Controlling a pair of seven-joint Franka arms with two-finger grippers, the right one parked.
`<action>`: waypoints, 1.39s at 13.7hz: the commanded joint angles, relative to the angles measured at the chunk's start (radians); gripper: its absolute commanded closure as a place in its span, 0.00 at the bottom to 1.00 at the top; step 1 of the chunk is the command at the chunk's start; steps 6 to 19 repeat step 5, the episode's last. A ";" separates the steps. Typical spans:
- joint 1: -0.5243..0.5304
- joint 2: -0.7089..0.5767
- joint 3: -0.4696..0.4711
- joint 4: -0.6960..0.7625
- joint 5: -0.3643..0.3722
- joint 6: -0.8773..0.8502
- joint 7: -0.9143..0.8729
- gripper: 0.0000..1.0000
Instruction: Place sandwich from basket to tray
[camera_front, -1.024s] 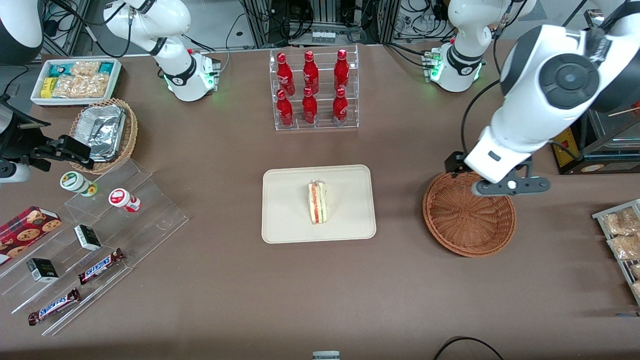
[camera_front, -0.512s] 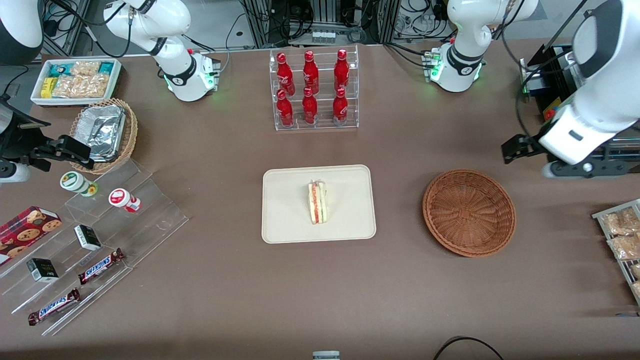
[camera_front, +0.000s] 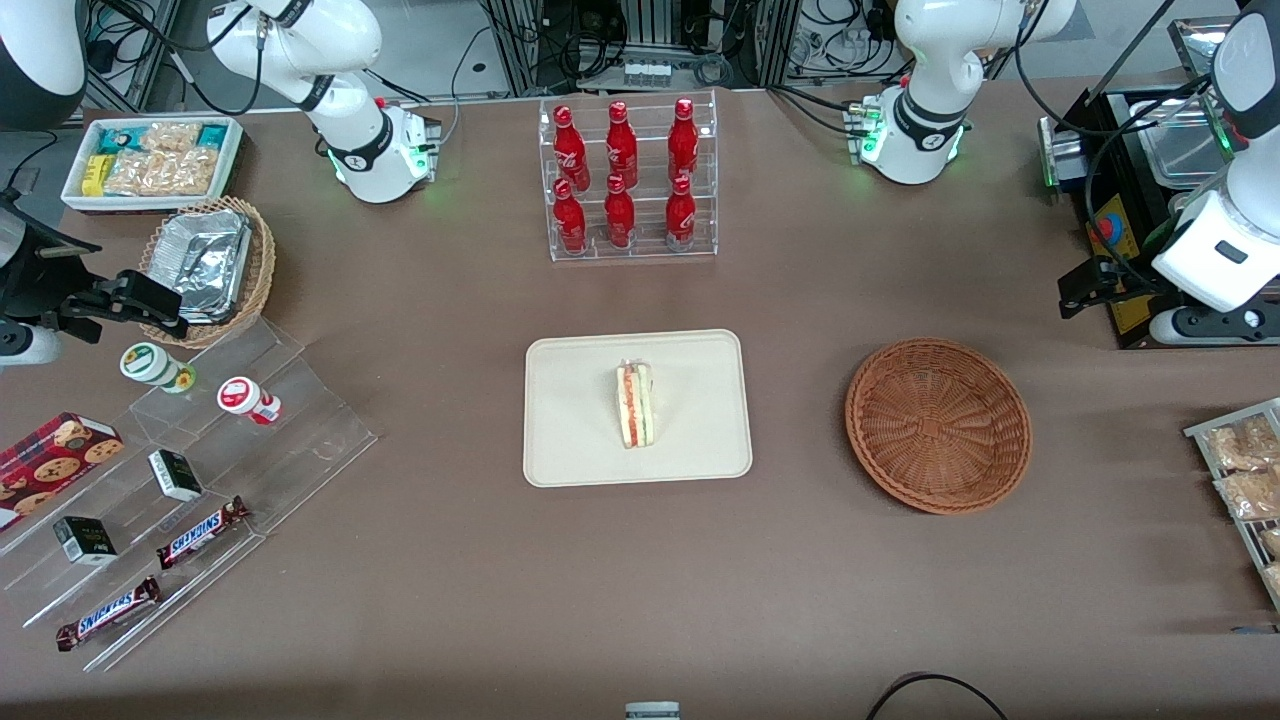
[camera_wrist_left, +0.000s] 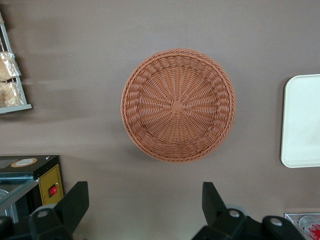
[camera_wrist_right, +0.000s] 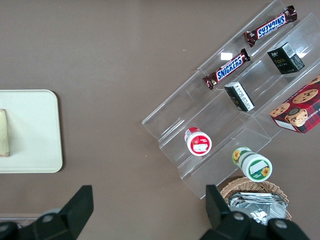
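Sandwich (camera_front: 634, 404) lies on tray (camera_front: 580, 440), gripper (camera_wrist_left: 142, 207) jaws apart above table.

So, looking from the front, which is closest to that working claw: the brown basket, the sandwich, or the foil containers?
From the gripper, fingers open:
1. Basket, empty, nearest.
2. Sandwich, mid-table on the tray.
3. Foil containers, toward the parked arm's end.

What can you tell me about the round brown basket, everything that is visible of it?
The basket is a round, shallow bowl of reddish-brown woven wicker, with a braided rim and strands radiating from a small central knot. It stands upright on the brown table and holds nothing. It sits beside the tray, apart from it, toward the working arm's end. Nothing touches it: the open tool hangs high above the table next to it.
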 joint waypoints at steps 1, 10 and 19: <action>0.002 -0.012 0.001 0.025 -0.017 -0.001 0.016 0.00; 0.002 -0.014 0.001 0.027 -0.019 -0.006 0.006 0.00; 0.002 -0.014 0.001 0.027 -0.019 -0.006 0.006 0.00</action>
